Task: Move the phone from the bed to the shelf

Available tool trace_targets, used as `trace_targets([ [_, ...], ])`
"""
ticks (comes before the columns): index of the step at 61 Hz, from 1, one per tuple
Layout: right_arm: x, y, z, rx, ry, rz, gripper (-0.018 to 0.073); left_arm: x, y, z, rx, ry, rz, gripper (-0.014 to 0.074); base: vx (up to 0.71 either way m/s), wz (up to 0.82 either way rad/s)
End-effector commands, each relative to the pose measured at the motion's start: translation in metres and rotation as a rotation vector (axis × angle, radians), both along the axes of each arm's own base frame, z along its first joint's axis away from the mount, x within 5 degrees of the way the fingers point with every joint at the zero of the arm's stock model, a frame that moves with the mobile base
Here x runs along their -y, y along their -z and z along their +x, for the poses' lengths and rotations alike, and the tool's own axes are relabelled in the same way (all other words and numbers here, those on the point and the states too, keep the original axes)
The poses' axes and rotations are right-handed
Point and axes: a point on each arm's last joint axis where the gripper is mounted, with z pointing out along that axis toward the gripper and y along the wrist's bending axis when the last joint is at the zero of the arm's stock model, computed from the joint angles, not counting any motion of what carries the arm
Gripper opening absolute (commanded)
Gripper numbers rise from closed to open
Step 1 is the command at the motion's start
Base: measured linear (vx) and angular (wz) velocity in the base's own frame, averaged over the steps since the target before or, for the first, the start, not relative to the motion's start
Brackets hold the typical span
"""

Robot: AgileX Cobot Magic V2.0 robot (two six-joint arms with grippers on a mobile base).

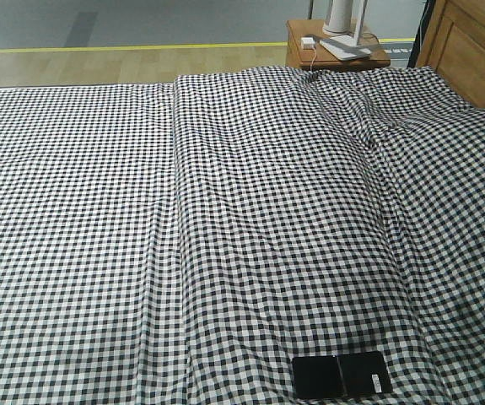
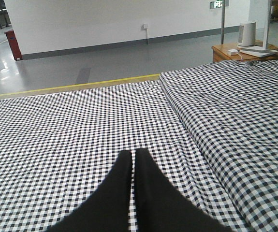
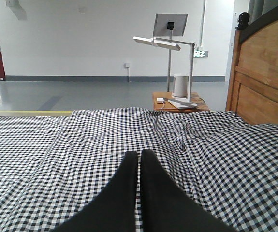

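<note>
Jaws pressed together, glossy black creased phone (image 1: pixel 342 375) (white sticker (image 1: pixel 378 384))

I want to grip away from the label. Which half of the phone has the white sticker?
Of the phone, the half right of its crease in the front view: the white sticker sits near its outer end; the other half is black.

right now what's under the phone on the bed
The phone lies flat on the bed, whose check pattern shows all around it. The patch directly beneath the phone is covered, so it cannot be seen.
</note>
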Motion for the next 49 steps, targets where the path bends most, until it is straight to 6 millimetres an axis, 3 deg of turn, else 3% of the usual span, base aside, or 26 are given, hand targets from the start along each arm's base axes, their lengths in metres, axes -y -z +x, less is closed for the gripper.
trace_targets([
  [1, 0.0007, -0.0059, -0.0011, 0.082, 0.011, -0.013, -0.0006, 0.0003, -0.0146, -0.0011, 0.106, 0.004, -0.01, 0.0001, 0.0, 0.0],
  [49, 0.0007, -0.0059, -0.0011, 0.082, 0.011, -0.013, -0.0006, 0.0003, -0.0146, -0.0011, 0.106, 0.004, -0.01, 0.0001, 0.0, 0.0],
])
